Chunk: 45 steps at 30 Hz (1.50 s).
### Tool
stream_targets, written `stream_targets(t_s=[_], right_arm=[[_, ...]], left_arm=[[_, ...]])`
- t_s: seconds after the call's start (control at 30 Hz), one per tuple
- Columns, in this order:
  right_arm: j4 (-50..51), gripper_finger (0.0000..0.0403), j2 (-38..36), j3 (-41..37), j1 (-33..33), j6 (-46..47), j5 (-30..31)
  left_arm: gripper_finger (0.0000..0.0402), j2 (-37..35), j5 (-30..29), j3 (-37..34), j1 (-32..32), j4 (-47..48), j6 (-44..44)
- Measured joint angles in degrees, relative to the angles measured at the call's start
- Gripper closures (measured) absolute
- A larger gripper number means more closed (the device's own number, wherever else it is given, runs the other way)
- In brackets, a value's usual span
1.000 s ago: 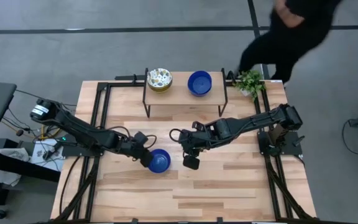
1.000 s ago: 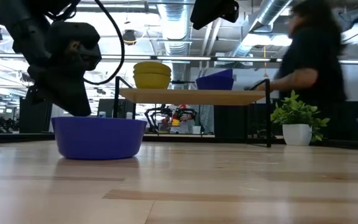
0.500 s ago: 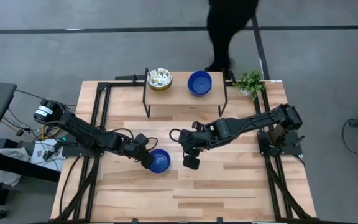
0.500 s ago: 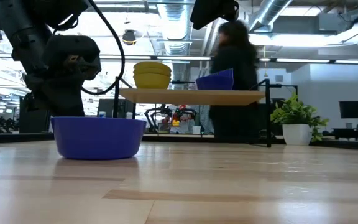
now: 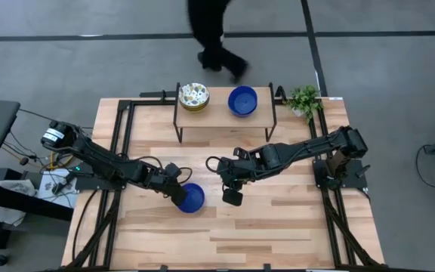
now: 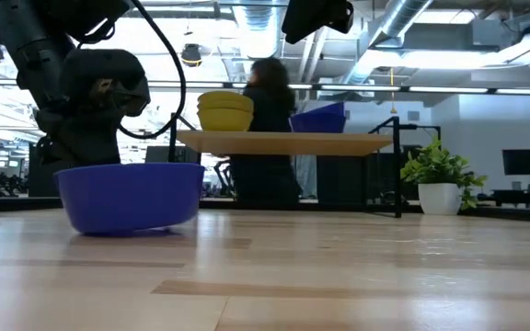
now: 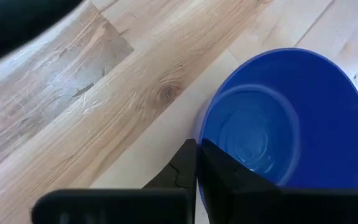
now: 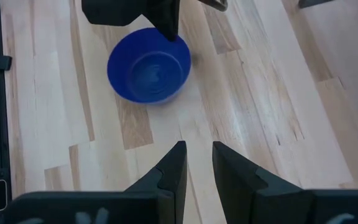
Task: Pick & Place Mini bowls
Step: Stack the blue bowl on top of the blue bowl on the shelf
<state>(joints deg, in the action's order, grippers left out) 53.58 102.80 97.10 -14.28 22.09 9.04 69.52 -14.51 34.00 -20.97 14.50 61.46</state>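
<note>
Pinching the near rim of a blue bowl, the left claw has its fingers pressed together on the wall of that bowl, one inside and one outside; in the low view the bowl sits tilted, its far side lifted off the desk; the right claw hangs just beside it over bare wood, its fingers a little apart and holding nothing; on the raised shelf at the back of the desk stand a floral bowl on a yellow bowl, and a second blue bowl well apart from them; a small green plant sits at the desk's back corner beside the shelf; a person in dark clothes is on the floor beyond the desk.
</note>
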Motion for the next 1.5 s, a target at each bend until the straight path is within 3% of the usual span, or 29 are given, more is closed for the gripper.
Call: stream_targets(t_s=[0.4, 0.7, 1.27, 1.5], right_arm=[[-0.6, 0.0336, 0.0, 0.0, 0.1, -0.9, 0.0], [-9.6, 0.0336, 0.0, 0.0, 0.0, -4.1, -0.1], [-12.1, 0.0336, 0.0, 0.0, -0.3, 1.6, -0.3], [-13.0, 0.0336, -0.8, 0.1, 0.2, 1.5, -10.4]], left_arm=[[0.0395, 0.0, 0.0, 0.0, -0.2, -4.4, 0.1], [0.0395, 0.0, 0.0, 0.0, -0.2, -8.1, 0.5], [0.0396, 0.0, 1.2, 2.5, -1.4, -8.1, -0.7], [0.0396, -0.4, 4.3, 2.6, 0.2, -8.1, -2.7]])
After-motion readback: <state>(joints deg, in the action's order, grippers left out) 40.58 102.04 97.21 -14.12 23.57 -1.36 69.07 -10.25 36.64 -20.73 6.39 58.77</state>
